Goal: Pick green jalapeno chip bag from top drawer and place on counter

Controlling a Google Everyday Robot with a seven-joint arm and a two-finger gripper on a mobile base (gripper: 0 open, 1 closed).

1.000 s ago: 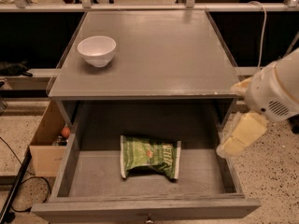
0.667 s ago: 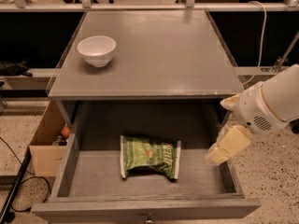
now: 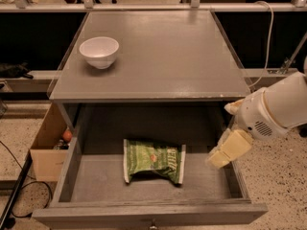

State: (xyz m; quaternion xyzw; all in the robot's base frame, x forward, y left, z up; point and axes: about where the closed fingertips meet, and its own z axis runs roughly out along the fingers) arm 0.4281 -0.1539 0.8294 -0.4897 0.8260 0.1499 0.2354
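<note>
Top drawer (image 3: 98,182) pulled out toward the near edge, small knob (image 3: 152,223) on its front panel, grey bottom bare on both sides. Green jalapeno chip bag (image 3: 153,159) lies flat on the drawer bottom, about mid-width and slightly right of centre, long side running left to right, white seams on both ends, small red-orange logo facing up. Nothing touches the bag.

Gripper (image 3: 226,151), cream-coloured, hangs over the right side of the drawer, just beside its right wall, tipped down and to the left, on the end of a bulky white arm (image 3: 276,110) coming in from the right. Apart from the bag, to its right. It is wide open.

Left of the drawer, on the speckled floor: tan cardboard box (image 3: 45,150), open, something small and orange-red inside.

Above and beyond the drawer: the counter (image 3: 168,56), grey, worn pale at the edges. White bowl (image 3: 99,51) upright on its left part, toward the far side
</note>
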